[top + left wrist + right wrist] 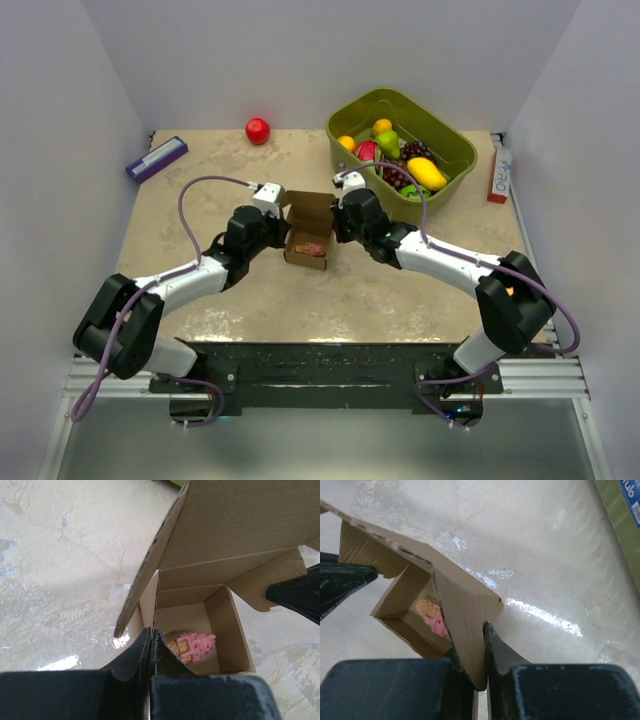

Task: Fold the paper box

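Paper box (pixel 306 248): left end effector (pixel 283 233) clamped on its 9 o'clock wall, right end effector (pixel 335 223) on its 3 o'clock wall.

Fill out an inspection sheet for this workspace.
Surface: beige, glossy stone-look table.
Job's things: paper box mid-table, lid flap up, pink toy ice cream inside.
Clutter: green bin of toy fruit, red ball, purple-and-white box, red-and-white box.
Grippers: left pincer shut at the box's left wall, hold unclear; right pincer shut on a box flap.
Cables: purple cables loop along both arms.
Surroundings: white walls on three sides.
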